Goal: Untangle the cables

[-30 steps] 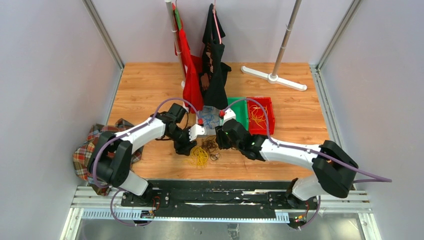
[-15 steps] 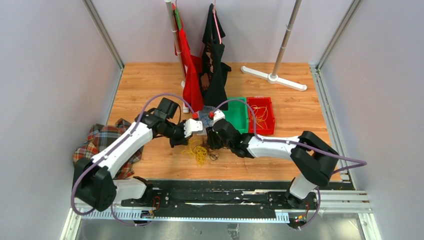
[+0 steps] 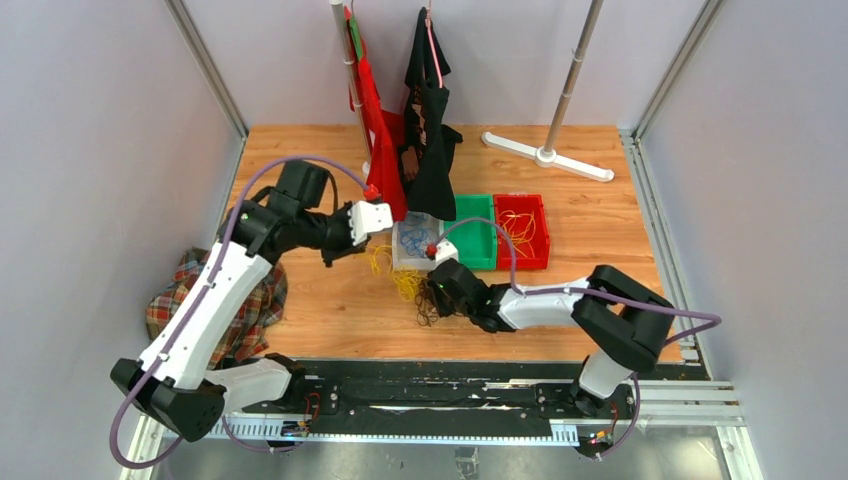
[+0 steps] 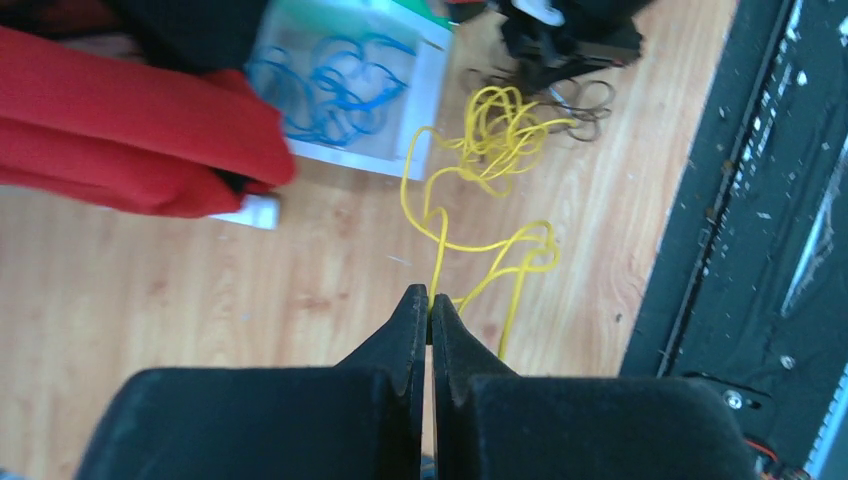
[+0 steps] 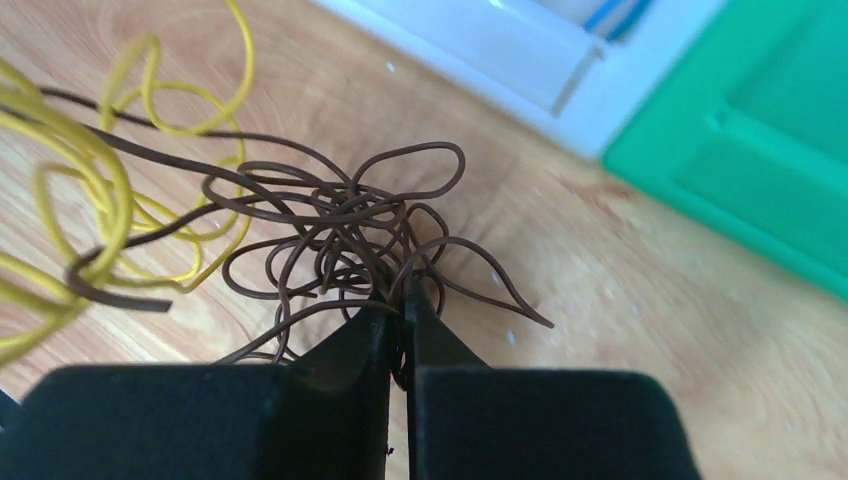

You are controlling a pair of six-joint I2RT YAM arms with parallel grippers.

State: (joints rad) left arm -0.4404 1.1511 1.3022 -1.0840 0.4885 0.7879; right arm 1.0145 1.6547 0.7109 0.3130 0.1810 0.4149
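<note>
The yellow cable point(image 4: 490, 150) trails from its tangle into the clenched tips of the left gripper point(image 4: 430, 305), the brown cable point(image 5: 350, 225) is pinched by a loop in the right gripper point(image 5: 403, 300), and the blue cable point(image 4: 340, 80) lies in a white tray point(image 4: 428, 105) beyond both.

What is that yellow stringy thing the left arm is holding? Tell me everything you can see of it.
The yellow cable is a thin, glossy, plastic-looking wire. The shut left gripper pinches one strand; from there it trails to a loose tangle of loops on the wooden table, where the dark brown cable crosses it.
</note>
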